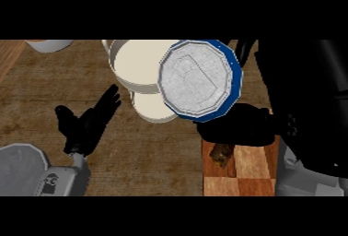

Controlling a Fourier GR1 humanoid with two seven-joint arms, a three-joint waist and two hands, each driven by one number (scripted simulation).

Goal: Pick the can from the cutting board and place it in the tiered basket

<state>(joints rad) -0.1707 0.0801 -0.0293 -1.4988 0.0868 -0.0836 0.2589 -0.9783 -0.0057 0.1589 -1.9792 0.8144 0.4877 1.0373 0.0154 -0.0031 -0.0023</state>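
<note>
My right hand (239, 126) is clenched round the can (199, 80) from below, holding it above the cutting board's (253, 167) far edge. The can's lid faces me and its long axis is tilted. The tiered basket (139, 64) sits just left, partly hidden behind the can. My left hand (88, 122) rests open, well apart. I can't identify the brown lump (221, 155) on the board.

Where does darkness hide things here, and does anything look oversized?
Head view: the can, held close to the camera, looks larger than the tiered basket behind it; the black right hand blends into the dark mass at the right edge; a dark patch, perhaps shadow, lies on the cutting board.
</note>
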